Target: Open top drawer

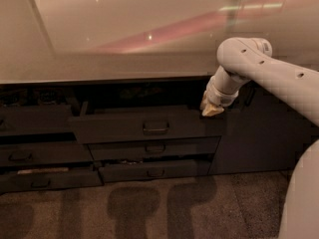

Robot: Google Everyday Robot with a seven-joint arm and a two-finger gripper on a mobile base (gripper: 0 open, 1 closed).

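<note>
The top drawer is the widest dark grey front under the counter, with a small loop handle at its centre. It stands pulled out from the cabinet, and its thin side walls show at the left and along the back. My gripper hangs from the white arm at the drawer's upper right corner, its tan fingertips just above the top edge of the front. It is well to the right of the handle and holds nothing that I can see.
Two lower drawers sit below, the bottom one slightly out. More dark drawers stand at the left. A tall dark cabinet door is at the right. A pale countertop overhangs all. Carpet floor lies in front.
</note>
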